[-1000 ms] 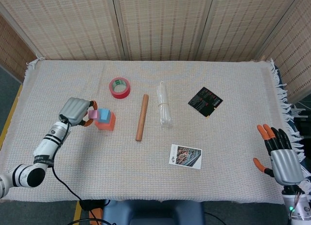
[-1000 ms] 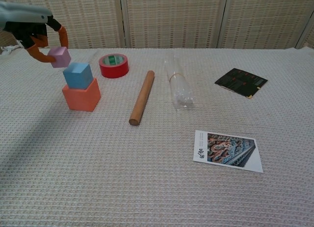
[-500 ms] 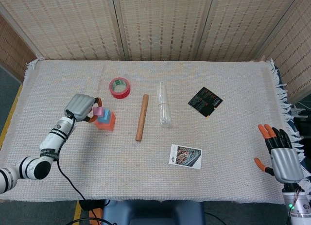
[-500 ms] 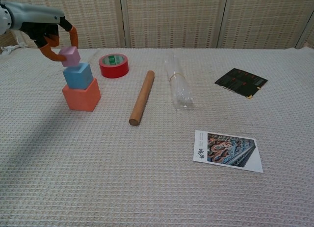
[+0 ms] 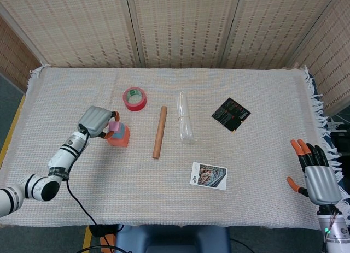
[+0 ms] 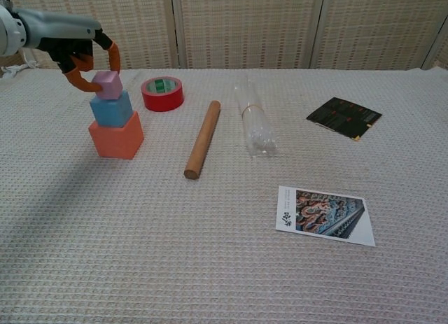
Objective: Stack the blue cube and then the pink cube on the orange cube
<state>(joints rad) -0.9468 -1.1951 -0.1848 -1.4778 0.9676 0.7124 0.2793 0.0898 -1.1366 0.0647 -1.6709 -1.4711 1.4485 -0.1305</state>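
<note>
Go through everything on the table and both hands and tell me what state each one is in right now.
Left hand: holds the pink cube.
Pink cube: on top of the blue cube, fingers around it.
Blue cube: stacked on the orange cube.
Orange cube: on the cloth, bottom of stack.
Tape roll: lying flat.
Wooden rod: lying down.
Right hand: open, holding nothing.

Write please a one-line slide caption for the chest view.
Left hand holds small pink cube atop blue cube on orange cube.
</note>
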